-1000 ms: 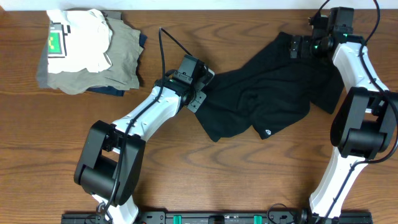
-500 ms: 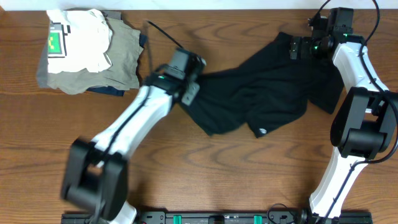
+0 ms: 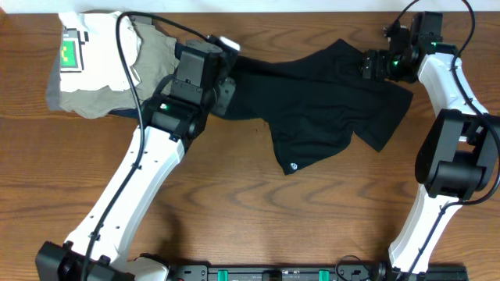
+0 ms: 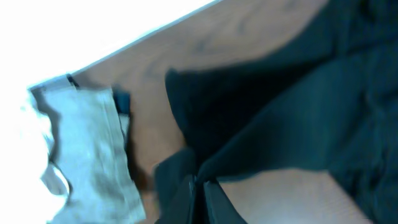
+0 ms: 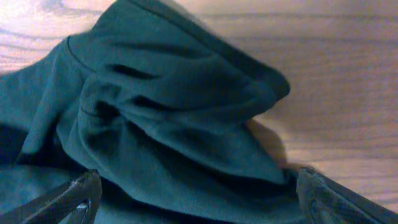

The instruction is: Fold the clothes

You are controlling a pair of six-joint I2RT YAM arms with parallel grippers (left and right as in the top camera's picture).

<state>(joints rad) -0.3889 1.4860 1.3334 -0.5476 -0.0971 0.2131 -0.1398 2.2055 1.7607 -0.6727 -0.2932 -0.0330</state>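
Nearest, wood tabletop (image 3: 258,226). Beyond it the black T-shirt (image 3: 328,109) lies rumpled, white logo (image 3: 293,165) at its near hem. Farther back, the left tool (image 4: 199,196) is pinched narrow on the shirt's left edge. The right tool (image 5: 199,196) is spread wide over bunched fabric, not clamping. Folded pile (image 3: 148,70) far left.

Step, as judged: spreading the shirt flat. The next move calls for laying it smooth before any fold.
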